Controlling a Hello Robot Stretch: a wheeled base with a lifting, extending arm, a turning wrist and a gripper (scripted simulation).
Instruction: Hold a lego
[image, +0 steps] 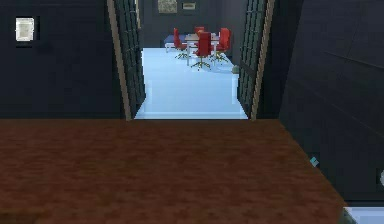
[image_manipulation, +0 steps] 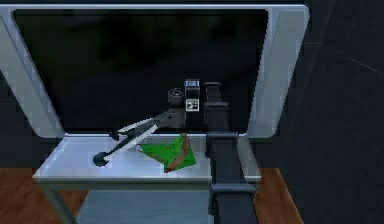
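one green-brown block (image_manipulation: 170, 152), likely the lego, lies on the pale tabletop (image_manipulation: 75, 165) just left of the arm (image_manipulation: 228, 170). judged light, rigid, smooth plastic, best taken across two flat opposite sides. jaws sit near it; cannot tell their state, nor whether anything is held. behind: grey-framed dark screen (image_manipulation: 140, 70). forward: wood floor (image: 150, 170), door frame (image: 122, 60), red chairs (image: 203, 45) far off.

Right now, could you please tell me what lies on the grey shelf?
A green and brown thing lies there at the fingers; the arm covers the right part of the shelf.
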